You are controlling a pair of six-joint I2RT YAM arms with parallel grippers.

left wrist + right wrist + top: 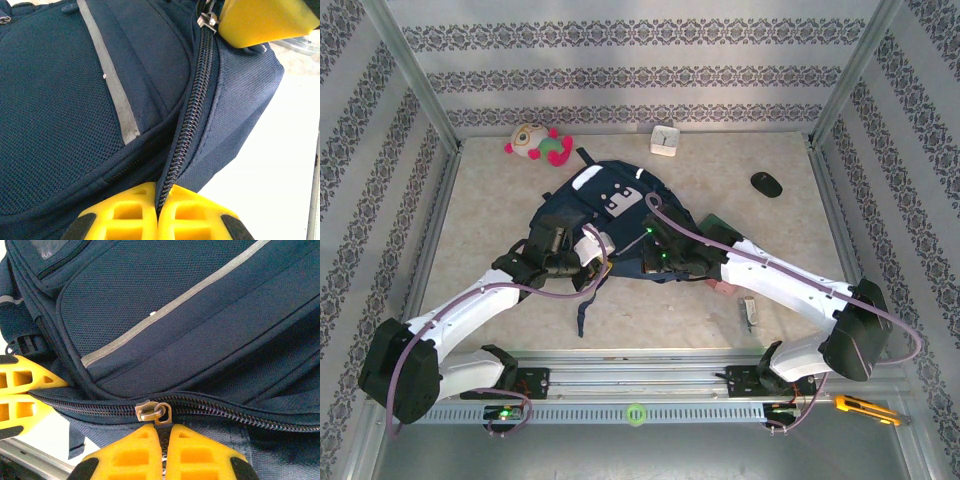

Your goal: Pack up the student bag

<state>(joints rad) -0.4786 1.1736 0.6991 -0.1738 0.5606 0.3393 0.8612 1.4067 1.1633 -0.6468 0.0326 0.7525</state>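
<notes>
- A yellow utility knife lies by the near rail, well apart from the bag.
- Your right gripper is pinched shut on the zipper pull of the student bag. This grip appears meant to draw the slider along its track.
- Your left gripper is clamped shut on the zipper track a little further along. It probably anchors the fabric so the track is taut against that pull.
- The student bag lies at mid-table between both arms, front pockets up. The zipper between the grippers looks meshed, so you cannot tell what is inside.
- A black oval object, a plush toy and a white box sit outside the bag towards the back wall. They are likely not yet packed.
</notes>
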